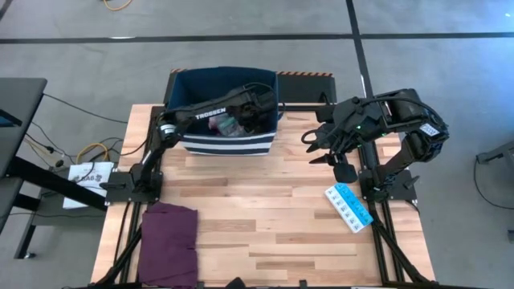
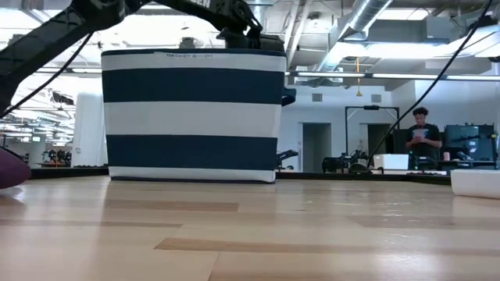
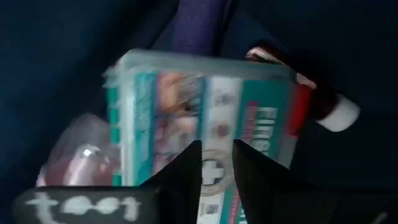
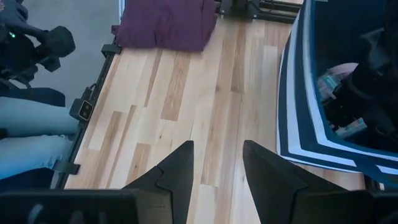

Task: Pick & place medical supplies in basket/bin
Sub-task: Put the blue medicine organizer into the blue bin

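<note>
Left gripper (image 1: 255,103) inside the navy bin (image 1: 193,143), fingers slightly parted over the green-red packet (image 3: 205,112), right gripper (image 1: 320,148) empty, part-open beside the bin, pill strip (image 1: 350,207) near the table edge.

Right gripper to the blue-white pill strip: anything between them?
No: the high view shows only bare table between the right gripper and the pill strip.

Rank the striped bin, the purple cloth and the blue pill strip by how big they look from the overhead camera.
1. Striped bin, clearly the largest.
2. Purple cloth, smaller, though the picture's edge cuts part of it off.
3. Blue pill strip, by far the smallest.
</note>
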Robot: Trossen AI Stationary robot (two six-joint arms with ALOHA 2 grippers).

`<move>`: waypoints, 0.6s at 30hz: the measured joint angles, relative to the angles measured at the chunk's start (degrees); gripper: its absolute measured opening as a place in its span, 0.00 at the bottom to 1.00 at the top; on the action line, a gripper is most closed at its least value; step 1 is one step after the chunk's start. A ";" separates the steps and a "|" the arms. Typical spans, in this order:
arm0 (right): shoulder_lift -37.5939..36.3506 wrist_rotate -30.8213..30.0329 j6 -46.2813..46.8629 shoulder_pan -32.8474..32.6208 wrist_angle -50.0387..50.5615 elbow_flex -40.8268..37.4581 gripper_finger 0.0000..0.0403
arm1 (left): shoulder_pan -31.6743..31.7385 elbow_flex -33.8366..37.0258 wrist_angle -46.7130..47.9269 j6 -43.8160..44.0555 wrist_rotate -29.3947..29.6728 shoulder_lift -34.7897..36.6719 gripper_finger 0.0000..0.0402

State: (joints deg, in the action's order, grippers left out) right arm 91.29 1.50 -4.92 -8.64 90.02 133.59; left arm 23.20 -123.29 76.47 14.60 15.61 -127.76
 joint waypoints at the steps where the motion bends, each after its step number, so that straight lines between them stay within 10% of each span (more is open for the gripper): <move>1: 0.00 0.00 0.01 0.00 0.00 0.01 0.33 | -0.02 0.00 -0.14 -0.47 -0.03 0.00 0.21; 18: 0.00 -0.02 0.01 0.02 -0.02 -0.01 0.33 | -1.51 -10.65 10.69 -2.28 2.78 5.66 0.30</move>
State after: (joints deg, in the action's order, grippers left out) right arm 91.29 1.48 -4.91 -8.62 90.00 133.58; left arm 21.69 -133.94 87.15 12.31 18.39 -122.10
